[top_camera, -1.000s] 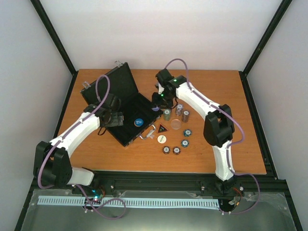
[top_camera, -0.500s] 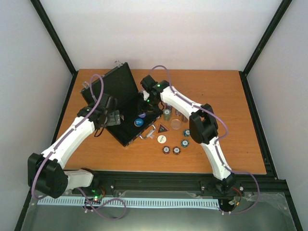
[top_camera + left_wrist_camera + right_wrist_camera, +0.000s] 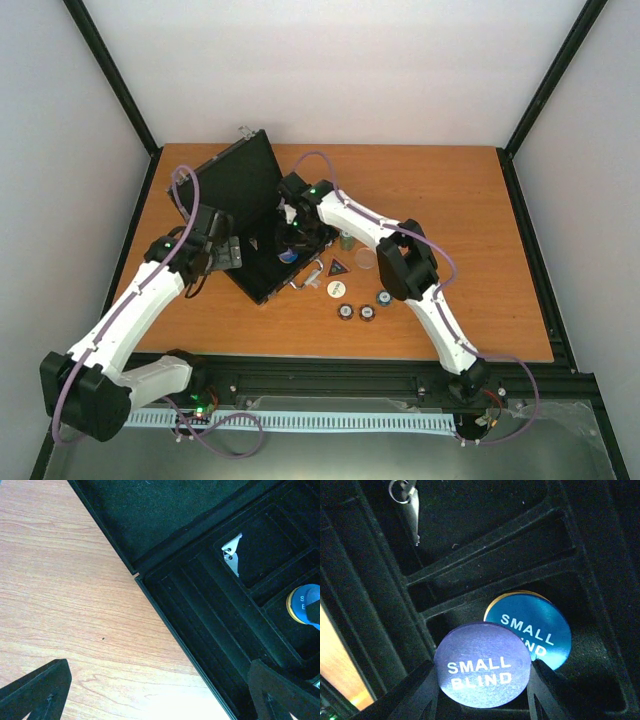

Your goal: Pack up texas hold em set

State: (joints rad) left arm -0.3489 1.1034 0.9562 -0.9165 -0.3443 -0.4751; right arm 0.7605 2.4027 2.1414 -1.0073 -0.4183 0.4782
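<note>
Over the base of the open case, the right end effector is clamped on the rim of a purple disc, held flat and face up just above a recess where a blue disc lies. The two overlap from this angle, so a release here could leave the purple one propped on the blue one or tilted against the recess wall; a rim grip may also slip. The left end effector hangs spread wide and empty over the case's left edge and the table. The case's long axis runs diagonally, near-left to far-right; its lid leans back far-left and its handle faces the loose chips.
</note>
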